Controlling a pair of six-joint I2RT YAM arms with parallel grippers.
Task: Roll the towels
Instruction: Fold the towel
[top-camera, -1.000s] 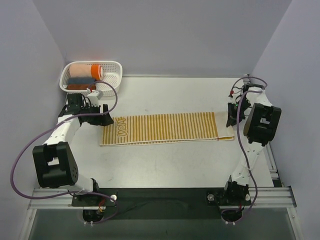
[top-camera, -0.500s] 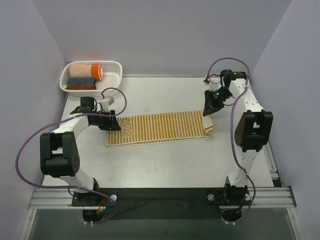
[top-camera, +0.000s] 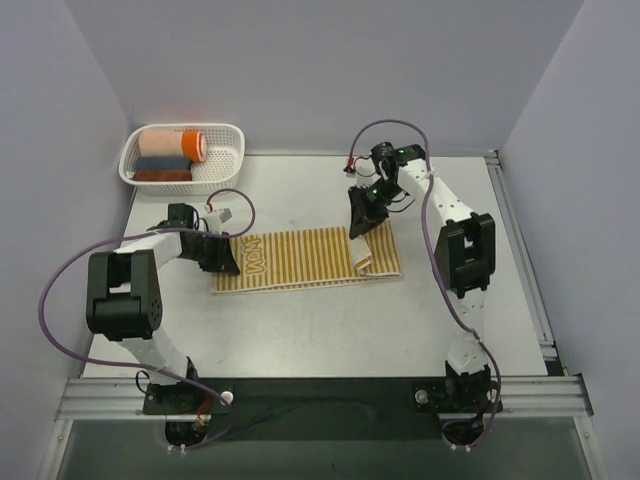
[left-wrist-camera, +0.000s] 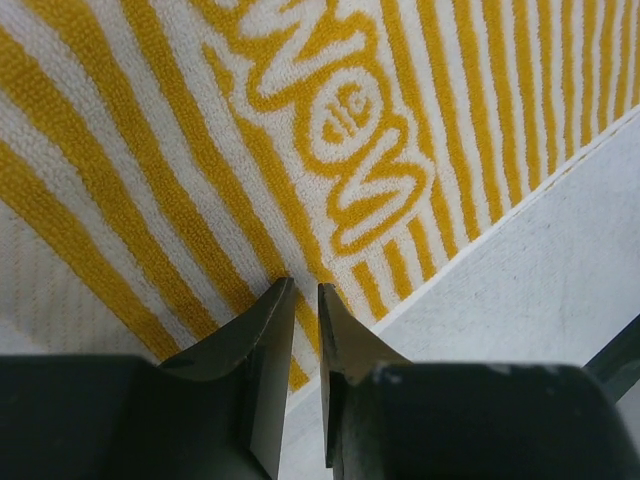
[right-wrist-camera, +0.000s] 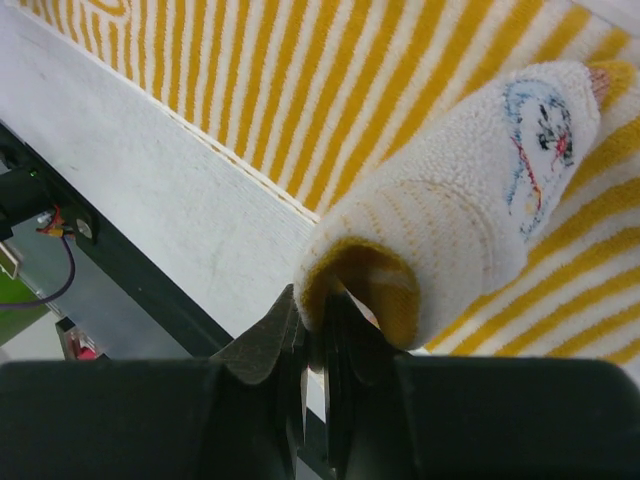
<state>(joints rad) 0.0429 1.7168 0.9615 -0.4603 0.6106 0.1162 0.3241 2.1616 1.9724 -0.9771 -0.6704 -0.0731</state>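
While the right gripper (top-camera: 361, 230) clamps tight on the rolled-up 3 o'clock end of the towel (top-camera: 300, 258), flat mid table (top-camera: 300, 330), the left gripper (top-camera: 224, 262), jaws all but closed w/ a sliver of gap, sits tips-down on its lettered 9 o'clock end.

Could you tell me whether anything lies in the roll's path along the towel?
Nothing visible does: the flat striped stretch of the towel ahead of the roll is bare. The left gripper sits only at the far lettered end.
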